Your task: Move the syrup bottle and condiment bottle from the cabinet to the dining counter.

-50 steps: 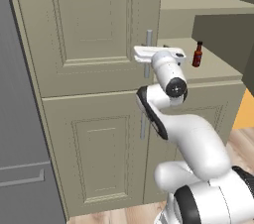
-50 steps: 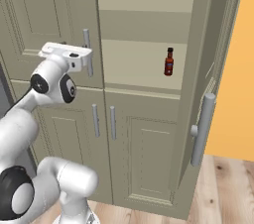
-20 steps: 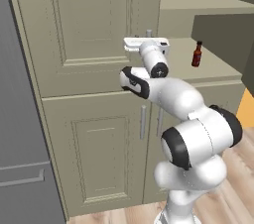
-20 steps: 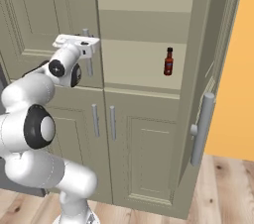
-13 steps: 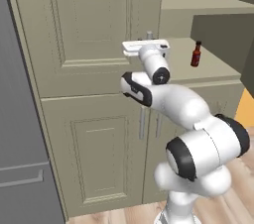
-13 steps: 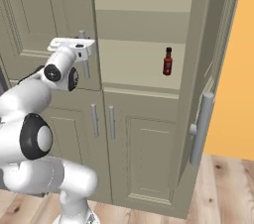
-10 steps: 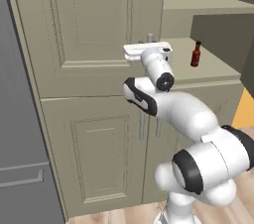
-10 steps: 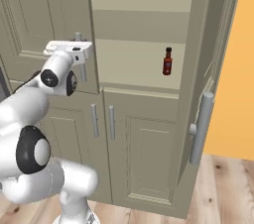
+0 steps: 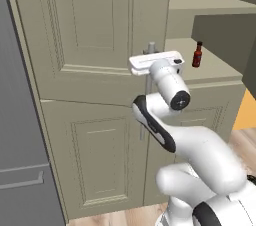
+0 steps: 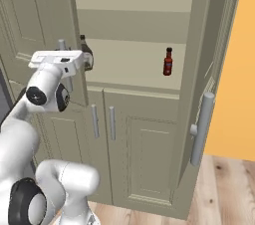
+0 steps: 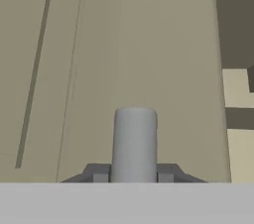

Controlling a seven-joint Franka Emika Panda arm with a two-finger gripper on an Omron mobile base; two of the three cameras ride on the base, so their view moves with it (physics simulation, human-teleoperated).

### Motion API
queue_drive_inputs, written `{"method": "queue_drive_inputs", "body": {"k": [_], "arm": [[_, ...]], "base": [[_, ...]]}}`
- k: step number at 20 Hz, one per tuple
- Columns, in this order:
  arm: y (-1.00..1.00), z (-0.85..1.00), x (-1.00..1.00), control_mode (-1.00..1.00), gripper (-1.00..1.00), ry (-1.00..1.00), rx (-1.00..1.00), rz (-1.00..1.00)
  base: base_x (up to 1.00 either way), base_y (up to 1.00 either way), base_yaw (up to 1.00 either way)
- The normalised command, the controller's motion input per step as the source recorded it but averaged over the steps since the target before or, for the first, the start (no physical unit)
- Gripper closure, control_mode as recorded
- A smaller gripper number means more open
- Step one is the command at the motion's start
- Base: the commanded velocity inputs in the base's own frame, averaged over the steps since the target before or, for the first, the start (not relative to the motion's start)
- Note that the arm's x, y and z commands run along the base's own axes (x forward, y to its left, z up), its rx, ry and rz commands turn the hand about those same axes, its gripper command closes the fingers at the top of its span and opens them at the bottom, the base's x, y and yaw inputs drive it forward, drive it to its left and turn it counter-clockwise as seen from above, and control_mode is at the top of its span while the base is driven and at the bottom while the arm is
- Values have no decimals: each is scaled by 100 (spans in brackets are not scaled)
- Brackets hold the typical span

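Beige-olive cabinet (image 10: 149, 134), right door swung wide, left door (image 9: 90, 60) only ajar. Gripper (image 11: 134, 176) clenched on that door's silver bar handle (image 11: 135, 141). Best pulled along the door's hinge arc, grip kept square so the bar cannot slip. On the open shelf (image 10: 134, 82): small red condiment bottle (image 10: 168, 61) upright; dark syrup bottle (image 10: 85, 52) half hidden behind the door edge.

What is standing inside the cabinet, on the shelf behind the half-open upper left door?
On the shelf of the cabinet the condiment bottle stands in plain sight. Further left, the dark syrup bottle peeks past the door's edge; the door and the gripper, shut on the handle, cover most of it.
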Motion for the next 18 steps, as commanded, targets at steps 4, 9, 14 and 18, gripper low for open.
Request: {"method": "queue_drive_inputs", "body": {"k": [4, 9, 14, 18], "arm": [[49, 10, -100, -100, 100, 0, 0, 0], [68, 0, -100, -100, 100, 0, -2, 0], [60, 0, -99, -100, -100, 1, -4, 0], [-32, 6, -100, -100, -100, -4, 2, 0]], "base": [[0, 0, 0], [0, 0, 0], [0, 0, 0], [0, 0, 0]]}}
